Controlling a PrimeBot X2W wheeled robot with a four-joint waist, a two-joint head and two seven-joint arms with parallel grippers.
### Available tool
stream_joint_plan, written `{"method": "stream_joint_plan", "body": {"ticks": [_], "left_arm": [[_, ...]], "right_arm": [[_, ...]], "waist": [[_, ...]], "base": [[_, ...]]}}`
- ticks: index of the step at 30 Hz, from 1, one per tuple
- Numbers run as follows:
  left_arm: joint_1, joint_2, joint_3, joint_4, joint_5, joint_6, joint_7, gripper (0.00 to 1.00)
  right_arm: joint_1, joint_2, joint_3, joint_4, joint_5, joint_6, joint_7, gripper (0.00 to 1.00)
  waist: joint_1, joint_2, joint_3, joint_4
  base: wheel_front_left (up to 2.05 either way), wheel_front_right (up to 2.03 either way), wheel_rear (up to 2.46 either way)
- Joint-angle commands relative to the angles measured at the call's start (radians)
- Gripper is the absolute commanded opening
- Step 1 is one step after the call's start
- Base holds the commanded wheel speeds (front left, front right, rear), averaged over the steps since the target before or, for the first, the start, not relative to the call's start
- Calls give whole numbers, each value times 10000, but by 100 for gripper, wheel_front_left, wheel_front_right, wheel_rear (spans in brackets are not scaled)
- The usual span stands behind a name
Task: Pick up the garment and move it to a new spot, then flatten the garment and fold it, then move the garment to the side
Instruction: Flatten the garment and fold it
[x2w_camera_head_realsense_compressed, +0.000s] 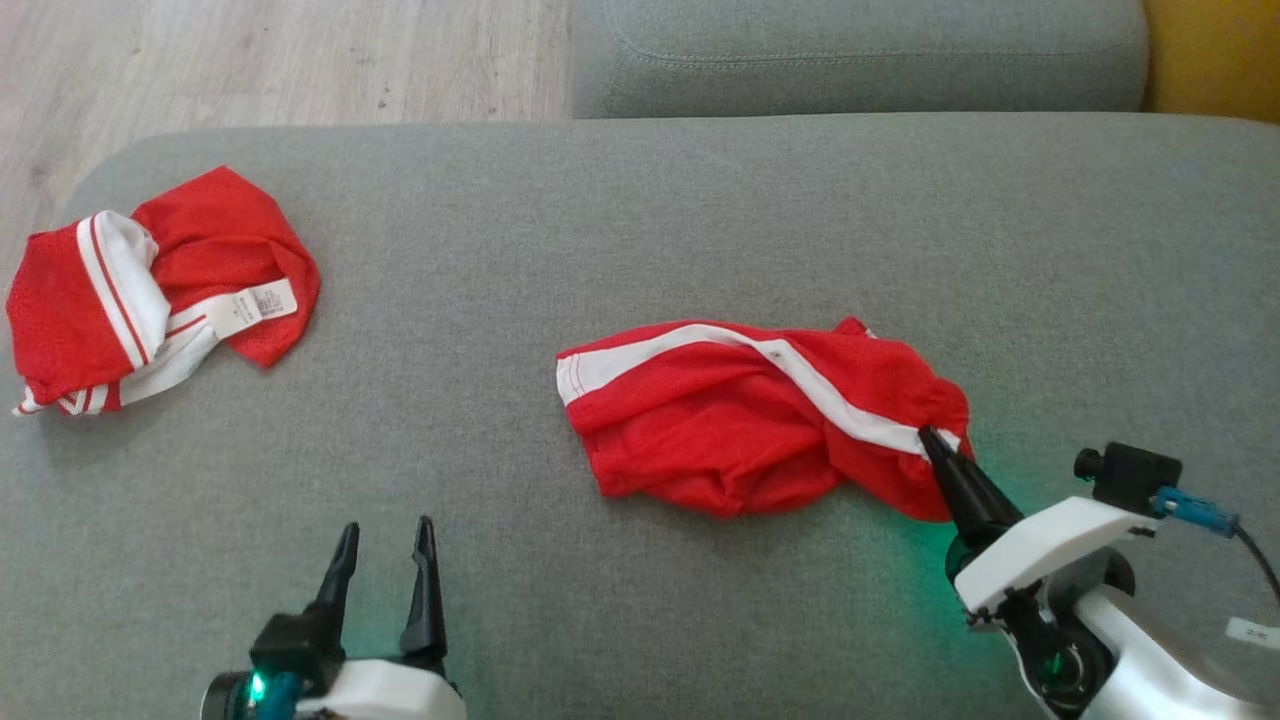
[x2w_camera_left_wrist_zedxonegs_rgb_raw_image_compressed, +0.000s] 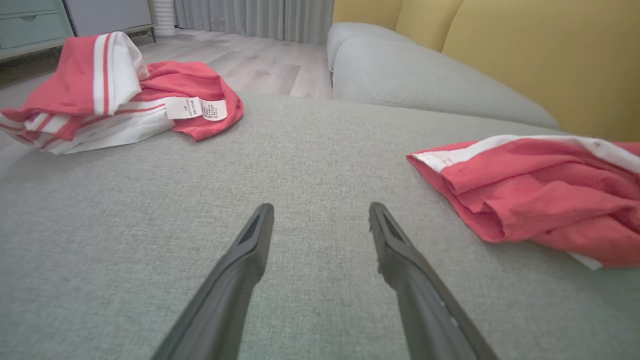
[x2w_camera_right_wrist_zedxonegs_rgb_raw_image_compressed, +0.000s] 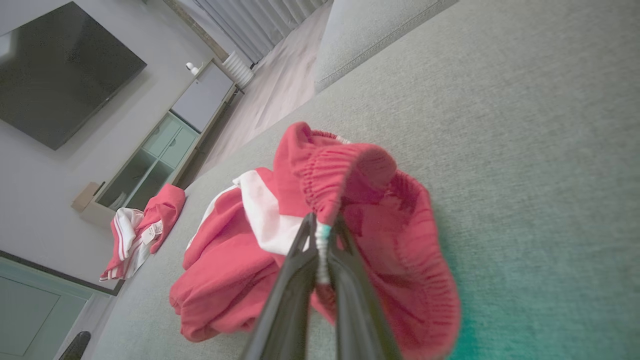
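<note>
A crumpled red garment (x2w_camera_head_realsense_compressed: 760, 420) with a white stripe lies at the middle right of the grey cushion (x2w_camera_head_realsense_compressed: 640, 230). My right gripper (x2w_camera_head_realsense_compressed: 932, 436) is shut on its right end, at the elastic waistband. In the right wrist view the two fingers pinch the gathered waistband edge (x2w_camera_right_wrist_zedxonegs_rgb_raw_image_compressed: 322, 240) of the garment (x2w_camera_right_wrist_zedxonegs_rgb_raw_image_compressed: 240, 260). My left gripper (x2w_camera_head_realsense_compressed: 385, 535) stands open at the lower left, over bare cushion, well left of the garment. The left wrist view has its gripper (x2w_camera_left_wrist_zedxonegs_rgb_raw_image_compressed: 320, 212) spread wide, with the garment (x2w_camera_left_wrist_zedxonegs_rgb_raw_image_compressed: 540, 195) to the right.
A second red and white garment (x2w_camera_head_realsense_compressed: 150, 290) with a white label lies bunched at the cushion's far left edge. Another grey cushion (x2w_camera_head_realsense_compressed: 860, 50) sits behind, wooden floor (x2w_camera_head_realsense_compressed: 250, 60) beyond on the left. A yellow backrest (x2w_camera_left_wrist_zedxonegs_rgb_raw_image_compressed: 550, 55) rises at the right.
</note>
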Motion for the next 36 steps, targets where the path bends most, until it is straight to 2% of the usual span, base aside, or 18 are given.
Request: {"method": "stream_joint_plan", "body": {"ticks": [1,5,7,10,12,16,19,23,27,36], "left_arm": [[-579,18,183,-439,-309,-150,-124,100],[-912,18,-76,-669,-1348,-643,-124,100],[-1211,18,-320,-563,-2289,-882,-124,100],[-1975,18,-960,-19,-3571,-1163,-124,100],[-2701,18,-1449,601,-3912,-1247,-61,100],[-4020,18,-2068,1736,-4677,-1321,566,100],[-4541,18,-2238,2227,-5077,-1334,881,100],[-5281,18,-2615,2881,-6125,-1343,1557,100],[-5624,18,-2986,3385,-6855,-1345,2145,100],[-5902,48,-3561,3679,-7993,-1347,2499,100]], "right_arm": [[-422,-342,107,-220,96,39,-209,0],[-496,-666,289,-287,61,39,-344,0],[-573,-754,434,-355,15,39,-369,0],[-768,-774,603,-431,-13,39,-398,0],[-933,-754,714,-462,-57,39,-416,0],[-1273,-745,915,-496,-121,39,-415,0],[-1417,-759,989,-505,-134,39,-424,0],[-1648,-793,1113,-508,-134,39,-456,0],[-1796,-803,1232,-483,-149,39,-510,0],[-2033,-697,1408,-327,-127,39,-619,0]], "waist": [[0,0,16,-13],[0,0,72,-130],[0,0,156,-220],[0,0,370,-374],[0,0,527,-467],[0,0,888,-648],[0,0,1052,-723],[0,0,1340,-865],[0,0,1485,-949],[0,0,1569,-978]], "base": [[0,0,0],[0,0,0],[0,0,0],[0,0,0],[0,0,0],[0,0,0],[0,0,0],[0,0,0],[0,0,0],[0,0,0]]}}
